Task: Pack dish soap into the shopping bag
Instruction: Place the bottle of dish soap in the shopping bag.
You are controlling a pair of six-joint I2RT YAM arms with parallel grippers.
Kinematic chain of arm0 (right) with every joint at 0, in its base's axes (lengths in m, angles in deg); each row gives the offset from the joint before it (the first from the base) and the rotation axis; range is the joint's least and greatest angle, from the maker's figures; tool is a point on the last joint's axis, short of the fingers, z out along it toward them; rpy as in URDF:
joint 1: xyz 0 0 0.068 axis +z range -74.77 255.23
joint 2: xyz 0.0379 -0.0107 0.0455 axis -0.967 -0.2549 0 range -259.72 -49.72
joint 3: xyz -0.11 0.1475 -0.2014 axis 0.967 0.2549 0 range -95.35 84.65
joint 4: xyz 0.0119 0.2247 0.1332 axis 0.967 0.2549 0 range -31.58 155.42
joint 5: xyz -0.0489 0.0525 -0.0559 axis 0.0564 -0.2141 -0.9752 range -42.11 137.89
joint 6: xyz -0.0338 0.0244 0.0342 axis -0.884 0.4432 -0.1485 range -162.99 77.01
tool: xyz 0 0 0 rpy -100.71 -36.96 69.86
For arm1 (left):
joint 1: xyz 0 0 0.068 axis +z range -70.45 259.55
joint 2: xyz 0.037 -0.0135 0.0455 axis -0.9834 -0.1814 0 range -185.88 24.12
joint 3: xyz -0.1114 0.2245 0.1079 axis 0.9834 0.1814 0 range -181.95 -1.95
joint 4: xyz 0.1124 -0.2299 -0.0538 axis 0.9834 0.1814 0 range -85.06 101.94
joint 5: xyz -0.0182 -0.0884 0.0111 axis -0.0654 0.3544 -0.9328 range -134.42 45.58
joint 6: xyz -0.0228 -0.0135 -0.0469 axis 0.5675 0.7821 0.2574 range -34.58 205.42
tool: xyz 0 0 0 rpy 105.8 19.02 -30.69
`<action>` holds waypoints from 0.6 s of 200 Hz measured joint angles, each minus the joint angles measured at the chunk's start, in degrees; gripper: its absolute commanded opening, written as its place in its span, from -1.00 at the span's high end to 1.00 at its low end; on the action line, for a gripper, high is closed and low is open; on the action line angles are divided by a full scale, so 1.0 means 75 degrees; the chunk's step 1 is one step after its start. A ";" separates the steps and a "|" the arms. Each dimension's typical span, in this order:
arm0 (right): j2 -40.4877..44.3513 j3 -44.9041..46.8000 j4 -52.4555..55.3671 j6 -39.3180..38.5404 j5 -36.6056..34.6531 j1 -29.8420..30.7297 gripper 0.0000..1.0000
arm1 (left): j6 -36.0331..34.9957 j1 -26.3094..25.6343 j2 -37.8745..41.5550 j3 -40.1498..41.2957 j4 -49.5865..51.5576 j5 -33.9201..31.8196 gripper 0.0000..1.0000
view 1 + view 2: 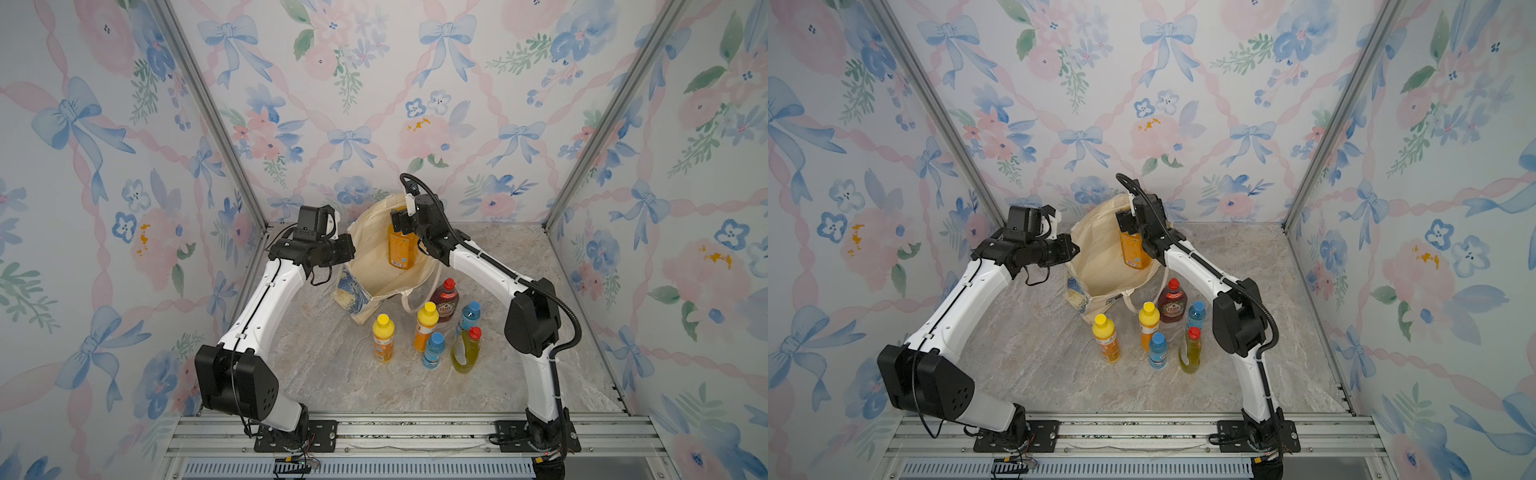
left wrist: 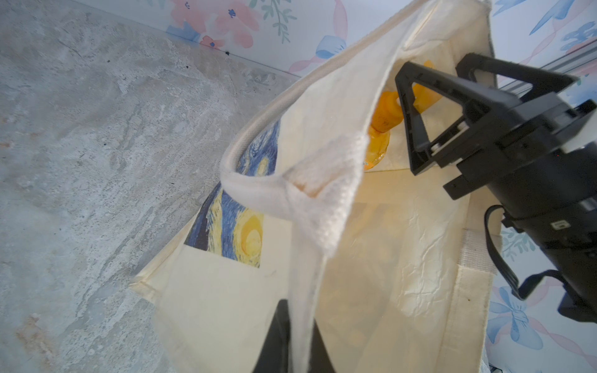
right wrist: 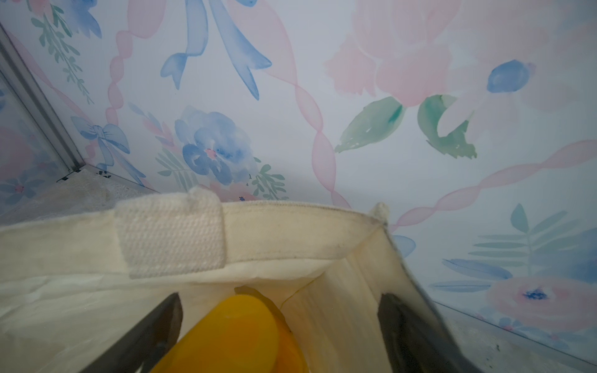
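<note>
The left claw (image 1: 350, 250) is pinched together on one cream strap (image 2: 310, 206) at the rim of the bag (image 1: 370, 266), lifting that side up and outward. I take it the point is to hold the floppy mouth wide, so bottles can go in without snagging on the cloth.

Inside the bag, leaning against its far wall, stands the big orange bottle (image 1: 401, 245), pump end up. The right claw (image 3: 279, 303) hangs in the bag's mouth directly above that bottle. Its two fingers are spread well apart, one to each side of the bottle's top, and as far as I can see neither presses on it. To my eye the bottle is free of the claw, resting on the bag's bottom and wall.

Just outside the bag, on the side toward the robot's bases, six smaller bottles (image 1: 426, 326) stand upright in a cluster on the table (image 1: 324, 374). None of them is in the bag, so most of the packing is left to do.
</note>
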 measured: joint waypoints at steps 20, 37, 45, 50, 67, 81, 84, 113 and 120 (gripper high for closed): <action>0.0254 0.0146 0.0356 -0.0003 0.0224 0.0000 -0.93 | 0.0000 0.0000 0.0000 0.0000 0.0000 -0.0003 1.00; 0.0548 0.0332 0.0697 0.0012 0.0370 -0.0003 -0.93 | -0.0006 0.0000 0.0000 0.0000 0.0003 -0.0003 1.00; 0.0676 0.0385 0.0874 0.0044 0.0434 -0.0006 -0.93 | -0.0032 0.0000 0.0000 0.0000 0.0000 -0.0003 1.00; 0.0749 0.0399 0.0979 0.0073 0.0472 -0.0015 -0.93 | -0.0032 0.0000 0.0000 0.0000 0.0000 -0.0003 1.00; 0.1061 0.0423 0.0976 0.0315 0.0554 -0.0035 -0.93 | -0.0058 0.0000 0.0000 0.0000 0.0003 -0.0003 1.00; 0.1381 0.0364 0.0973 0.0472 0.0586 -0.0047 -0.93 | -0.0070 0.0000 0.0000 0.0000 0.0006 -0.0003 1.00; 0.1434 0.0321 0.0982 0.0501 0.0609 -0.0052 -0.93 | -0.0087 0.0000 0.0000 0.0000 0.0003 0.0000 1.00; 0.1606 -0.0370 0.1087 0.0621 0.0970 -0.0122 -0.85 | -0.0178 0.0000 0.0000 0.0000 0.0006 0.0000 1.00; 0.1606 -0.0495 0.1186 0.0647 0.1099 -0.0122 -0.82 | -0.0195 0.0000 0.0000 0.0000 0.0006 0.0000 1.00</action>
